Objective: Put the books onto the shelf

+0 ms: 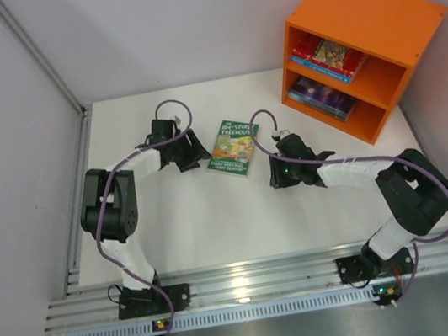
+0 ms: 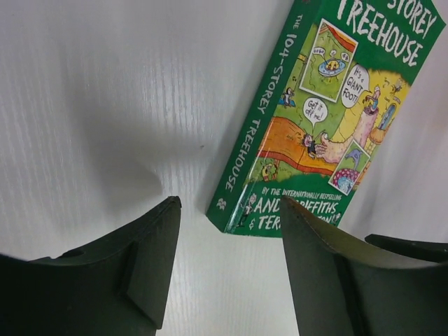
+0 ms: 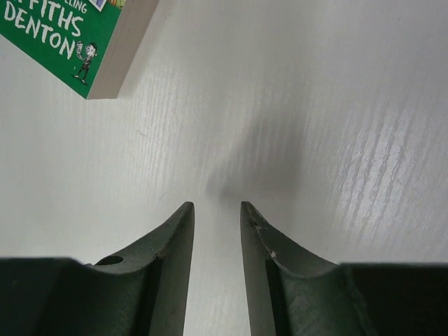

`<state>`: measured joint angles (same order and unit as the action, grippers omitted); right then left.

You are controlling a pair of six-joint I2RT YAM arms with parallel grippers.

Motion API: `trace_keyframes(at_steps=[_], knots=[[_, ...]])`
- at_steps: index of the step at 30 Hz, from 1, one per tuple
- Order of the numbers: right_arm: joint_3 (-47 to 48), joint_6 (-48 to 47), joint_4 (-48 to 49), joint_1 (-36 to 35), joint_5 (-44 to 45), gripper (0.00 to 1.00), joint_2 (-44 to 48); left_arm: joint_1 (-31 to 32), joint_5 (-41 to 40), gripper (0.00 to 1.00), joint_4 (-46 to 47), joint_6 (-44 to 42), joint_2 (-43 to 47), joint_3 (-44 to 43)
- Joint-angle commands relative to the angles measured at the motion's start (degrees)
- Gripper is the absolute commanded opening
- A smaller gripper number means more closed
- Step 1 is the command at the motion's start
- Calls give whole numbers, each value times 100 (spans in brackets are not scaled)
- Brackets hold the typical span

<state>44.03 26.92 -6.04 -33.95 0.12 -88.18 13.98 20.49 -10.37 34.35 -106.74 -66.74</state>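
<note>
A green book (image 1: 233, 147) lies flat on the white table, cover up, between my two grippers. In the left wrist view the green book (image 2: 336, 119) has its near corner just beyond my left gripper (image 2: 231, 204), which is open and holds nothing. My left gripper (image 1: 197, 152) sits by the book's left edge. My right gripper (image 1: 275, 170) is off the book's lower right corner. In the right wrist view my right gripper (image 3: 216, 206) stands narrowly open over bare table, with the green book (image 3: 63, 35) at upper left. The orange shelf (image 1: 370, 13) stands at the back right.
The shelf's upper compartment holds books with blue and red covers (image 1: 328, 59). A dark purple book (image 1: 321, 95) lies in the lower compartment. White walls close in the table (image 1: 199, 223) on the left, back and right. A metal rail (image 1: 250, 281) runs along the near edge.
</note>
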Motion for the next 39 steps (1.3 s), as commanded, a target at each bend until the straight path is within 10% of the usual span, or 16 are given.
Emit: trace_keyframes(at_steps=[1, 20, 27, 39], knots=[[290, 244, 7, 38, 111, 34, 161, 70, 279, 63, 333, -192, -277, -234], [-149, 489, -319, 310, 638, 59, 1418, 2056, 781, 43, 3146, 1697, 415, 1426], [-158, 1550, -152, 548, 419, 67, 1515, 1145, -133, 56, 1285, 750, 699, 244], [0, 3390, 516, 565, 49, 72, 453, 140, 622, 62, 1001, -534, -1217, -1868]])
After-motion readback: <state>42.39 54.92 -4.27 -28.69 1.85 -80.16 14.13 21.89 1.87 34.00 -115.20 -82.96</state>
